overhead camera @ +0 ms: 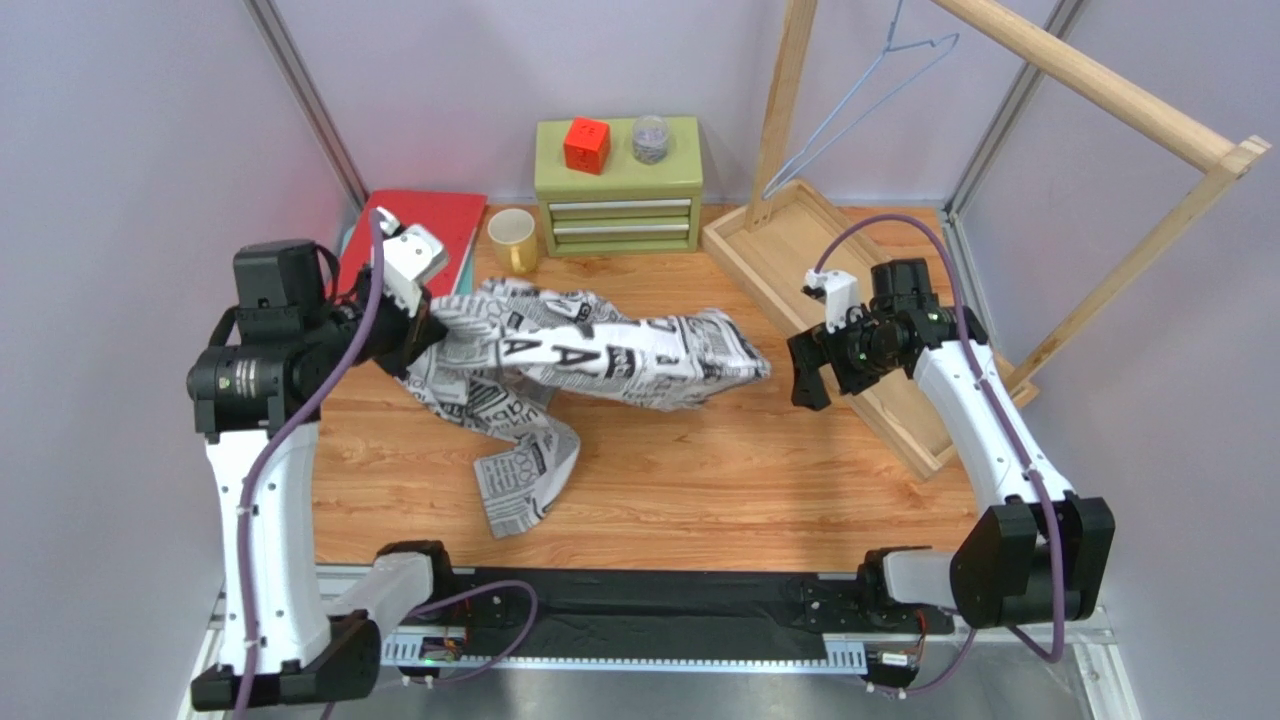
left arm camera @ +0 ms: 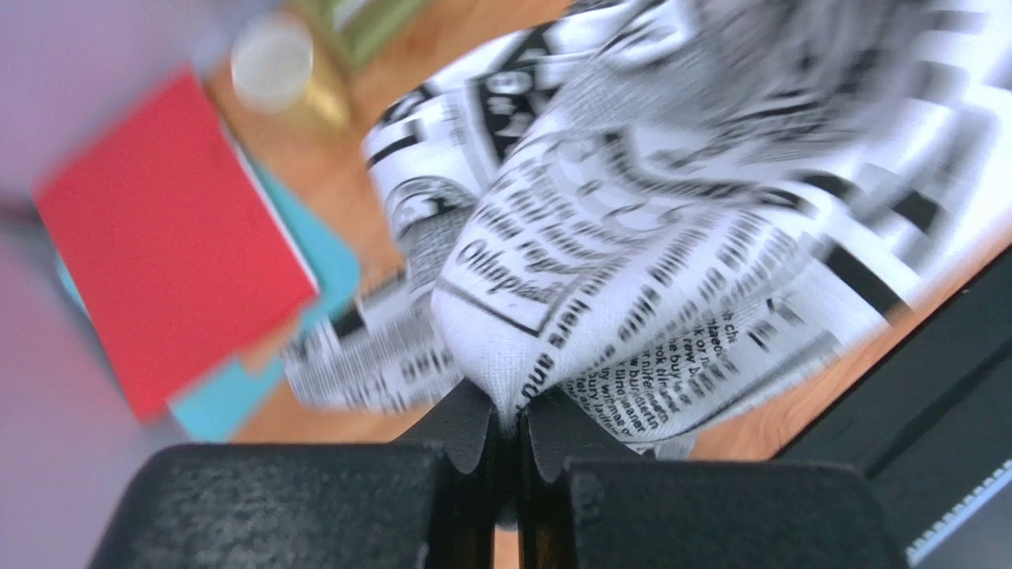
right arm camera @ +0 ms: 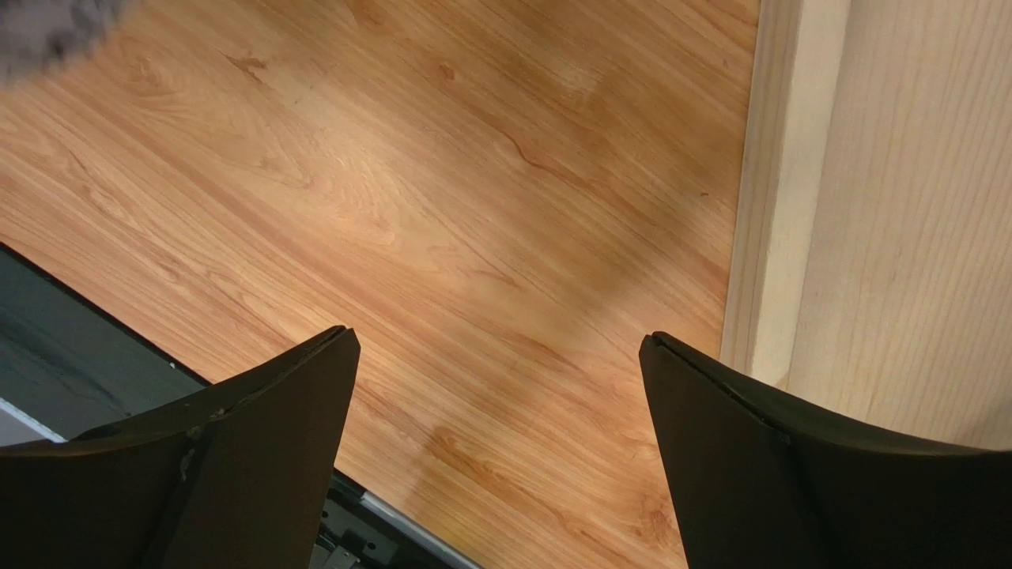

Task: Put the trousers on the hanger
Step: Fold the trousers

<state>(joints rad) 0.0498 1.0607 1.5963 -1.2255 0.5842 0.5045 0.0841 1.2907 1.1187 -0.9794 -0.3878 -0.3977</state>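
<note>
Left claw (left arm camera: 508, 433) clenched on a pinched fold of the trousers (overhead camera: 601, 360), presumably to raise them; remainder dangling over the table (overhead camera: 721, 480). Right claw (right arm camera: 497, 341) released, jaws wide above bare wood beside the rack (overhead camera: 1120, 90), seemingly free for the hanger (overhead camera: 860, 123), hung there, well apart from cloth.

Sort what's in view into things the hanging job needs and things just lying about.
Job: trousers, pinched by left gripper; hanger, on the wooden rack; right gripper, open.
Lying about: red book, yellow mug, green drawer chest, red cube and small grey object on it.
</note>
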